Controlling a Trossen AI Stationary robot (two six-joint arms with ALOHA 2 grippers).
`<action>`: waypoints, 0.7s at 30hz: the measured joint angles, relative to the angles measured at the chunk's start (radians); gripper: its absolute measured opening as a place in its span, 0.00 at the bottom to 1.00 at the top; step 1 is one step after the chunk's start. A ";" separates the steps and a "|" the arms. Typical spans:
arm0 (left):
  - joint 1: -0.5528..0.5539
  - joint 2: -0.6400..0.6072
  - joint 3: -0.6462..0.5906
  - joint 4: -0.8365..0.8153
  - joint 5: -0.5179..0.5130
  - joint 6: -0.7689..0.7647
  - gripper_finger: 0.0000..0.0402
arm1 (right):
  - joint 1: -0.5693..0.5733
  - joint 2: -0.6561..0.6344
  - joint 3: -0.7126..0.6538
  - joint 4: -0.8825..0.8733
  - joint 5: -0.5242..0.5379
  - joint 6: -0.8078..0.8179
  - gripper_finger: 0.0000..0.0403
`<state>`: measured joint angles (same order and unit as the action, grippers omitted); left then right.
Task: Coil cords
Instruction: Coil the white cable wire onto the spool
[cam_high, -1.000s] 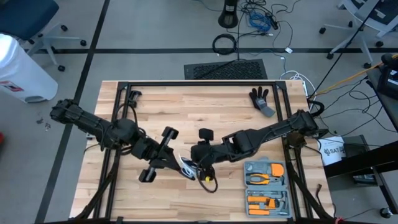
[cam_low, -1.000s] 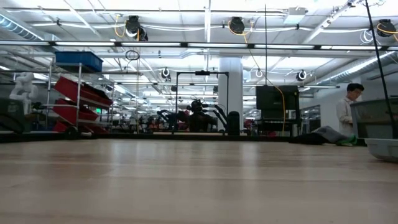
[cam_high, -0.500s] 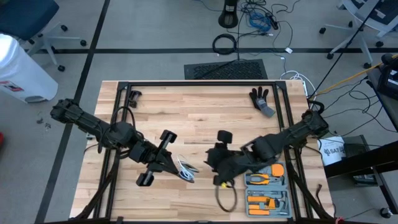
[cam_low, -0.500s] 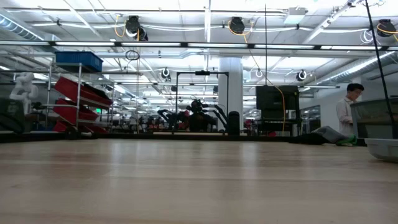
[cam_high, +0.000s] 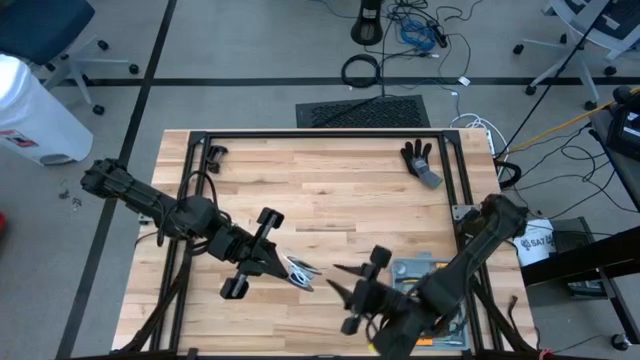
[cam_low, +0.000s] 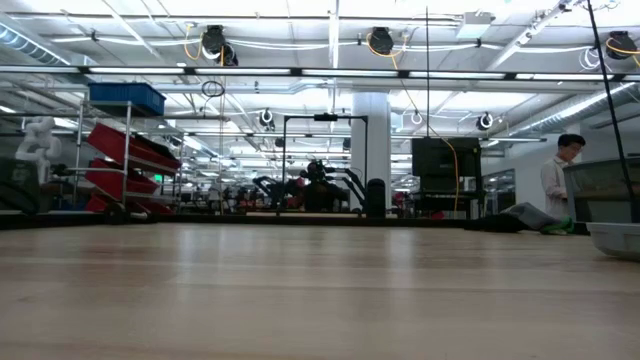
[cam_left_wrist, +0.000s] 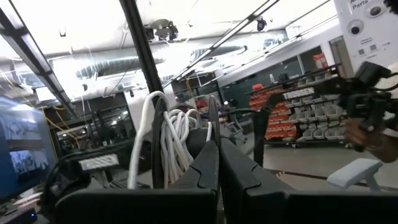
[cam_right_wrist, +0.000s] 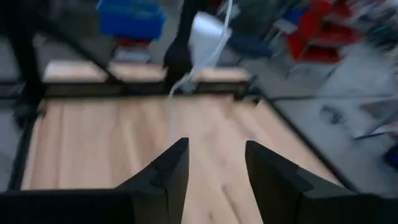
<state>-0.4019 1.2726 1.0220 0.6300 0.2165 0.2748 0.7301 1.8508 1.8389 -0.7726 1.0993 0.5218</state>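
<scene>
The cord is white and wound on a small reel with dark rims, held above the table's middle near part. My left gripper (cam_high: 283, 268) reaches in from the left and is shut on the reel. In the left wrist view the white loops (cam_left_wrist: 174, 134) stand up beside the shut fingers (cam_left_wrist: 217, 155), between the two dark round rims of the reel. My right gripper (cam_high: 340, 282) hovers open a little to the right of the reel, near the table's front edge. Its fingers (cam_right_wrist: 214, 162) have nothing between them. My left gripper pinches the reel by one dark rim between its two shut fingers. The fingers come from the table's left, slanting slightly upward. The loops stick out past the fingertips, clear of the table. The fingers hide the place of contact itself.
A grey tool case with orange-handled pliers (cam_high: 425, 300) lies at the near right, partly under my right arm. A black glove (cam_high: 420, 160) lies at the far right. A black frame (cam_high: 320, 134) runs along the table's edges. A person (cam_low: 560, 180) stands in the room beyond.
My right arm has swung away from the reel toward the table's near edge, its wrist turning as it went. Half a second ago a dark loop hung below the right gripper. It still shows in part, by the gripper's wrist. My left gripper has kept the white loops where they were.
</scene>
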 joint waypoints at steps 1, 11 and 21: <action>0.000 0.000 0.000 0.000 0.000 0.000 0.00 | 0.004 0.020 0.000 0.043 0.050 -0.013 0.36; 0.000 0.000 0.000 -0.001 -0.018 0.008 0.00 | -0.018 0.233 0.000 0.331 0.316 -0.091 0.36; 0.000 0.000 0.000 -0.017 -0.019 0.028 0.00 | -0.055 0.255 0.000 0.508 0.289 -0.178 0.36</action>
<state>-0.4015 1.2728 1.0219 0.6128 0.1978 0.3027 0.6748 2.1059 1.8393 -0.2649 1.3883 0.3439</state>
